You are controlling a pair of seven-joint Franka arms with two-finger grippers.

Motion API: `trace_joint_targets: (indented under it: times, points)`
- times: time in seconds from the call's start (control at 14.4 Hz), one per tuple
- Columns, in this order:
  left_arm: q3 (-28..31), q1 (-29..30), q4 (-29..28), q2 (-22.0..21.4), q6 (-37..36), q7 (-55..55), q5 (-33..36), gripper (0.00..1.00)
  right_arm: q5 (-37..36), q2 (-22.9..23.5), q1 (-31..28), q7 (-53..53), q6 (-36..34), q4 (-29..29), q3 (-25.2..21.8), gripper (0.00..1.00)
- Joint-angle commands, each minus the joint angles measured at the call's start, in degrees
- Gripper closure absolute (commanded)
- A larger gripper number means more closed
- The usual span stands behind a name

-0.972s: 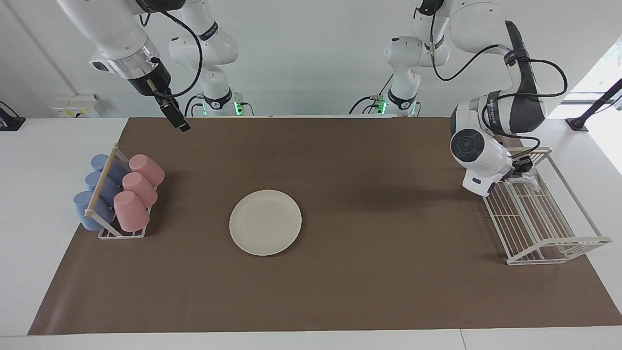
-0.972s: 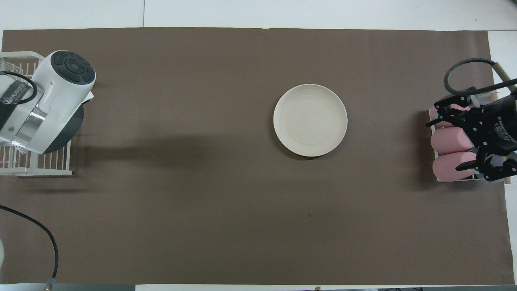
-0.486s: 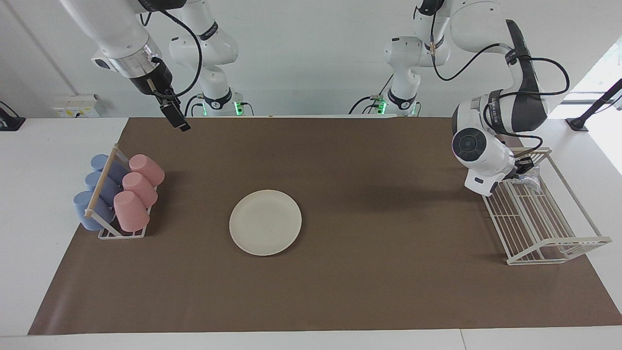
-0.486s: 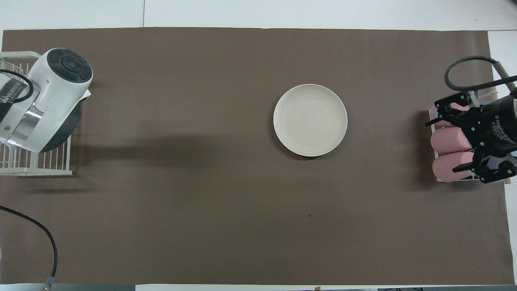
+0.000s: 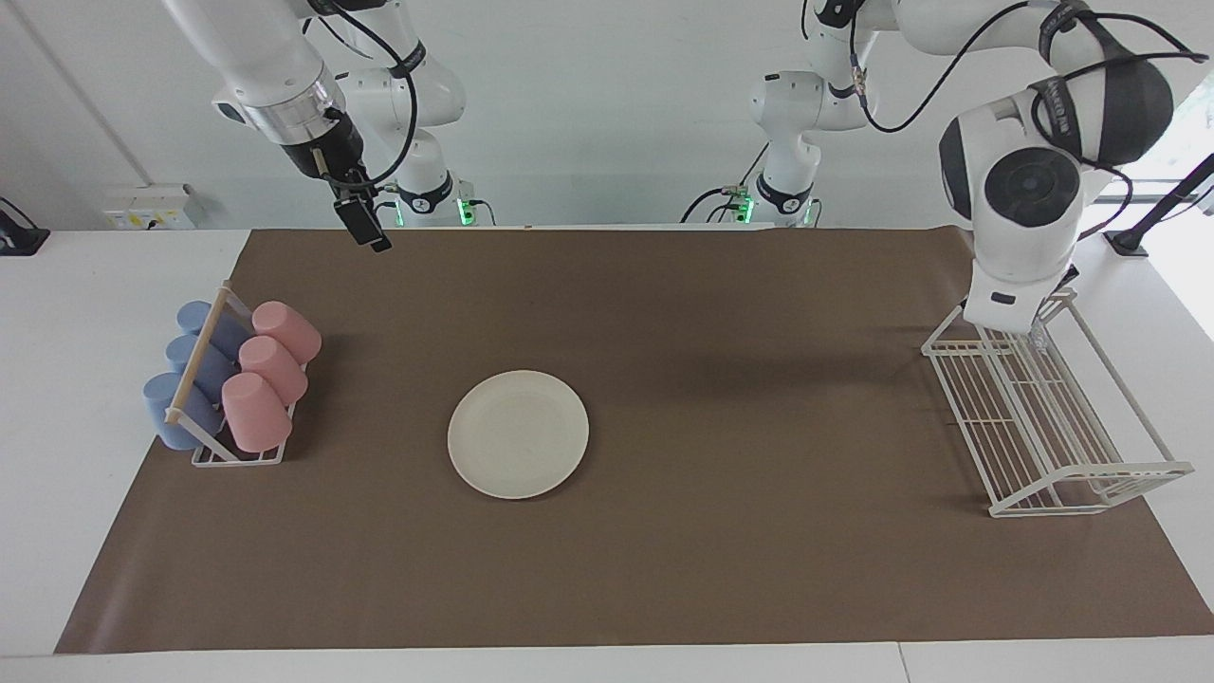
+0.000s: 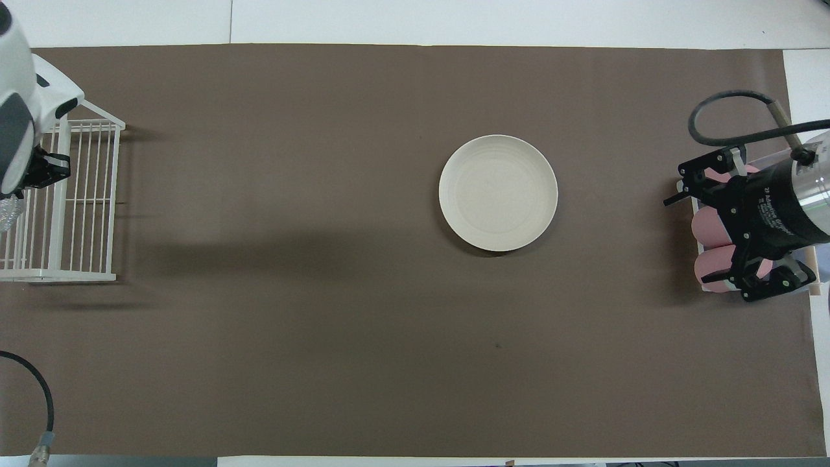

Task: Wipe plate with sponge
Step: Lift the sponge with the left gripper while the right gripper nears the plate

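The cream-white plate (image 5: pixel 518 433) (image 6: pixel 498 192) lies flat on the brown mat, about midway along the table. My left gripper (image 5: pixel 1040 324) is lifted just over the robot-side end of the white wire rack (image 5: pixel 1091 479), mostly hidden under its own wrist. It is shut on the sponge (image 6: pixel 6 207), of which only a silvery bit shows at the edge of the overhead view. My right gripper (image 5: pixel 379 245) (image 6: pixel 687 240) hangs open and empty in the air, over the cup rack in the overhead view.
A small rack (image 5: pixel 228 455) with pink cups (image 5: pixel 273 368) and blue cups (image 5: pixel 190 375) lying on their sides stands toward the right arm's end. The wire rack (image 6: pixel 65 275) stands at the left arm's end. The brown mat (image 6: pixel 324 324) covers most of the table.
The left gripper closed on the sponge in the wire rack, and the arm rose, lifting it out. The right gripper drifted slightly toward the table's middle and stayed open.
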Motion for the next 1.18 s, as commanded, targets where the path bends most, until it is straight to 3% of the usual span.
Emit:
trace_joint_targets:
  times: [0.0,0.35,0.56,0.83,1.11]
  points:
    - [0.3,2.3,7.6,0.6,-6.0,0.5,-14.3,1.0,0.7,-1.7,-0.7,0.7,-0.3,-1.9,0.3,0.0]
    - [0.1,6.7,9.9,-1.4,-7.3,-15.3,-42.0,1.0,0.9,-1.3,-0.5,1.6,3.6,-1.4,1.2,0.0]
    - [0.4,10.1,8.1,-3.4,-5.9,-15.9,-55.9,1.0,0.7,-1.8,-0.5,1.8,4.9,-2.3,2.5,0.0]
    - [0.5,12.4,-11.4,-13.1,3.8,-15.0,-70.6,1.0,0.6,-1.8,-0.5,1.9,5.7,-2.6,4.0,0.0]
    - [0.5,11.7,-33.7,-24.7,11.4,-2.2,-82.7,1.0,0.8,-1.1,-0.5,6.4,7.7,-0.5,7.4,0.0]
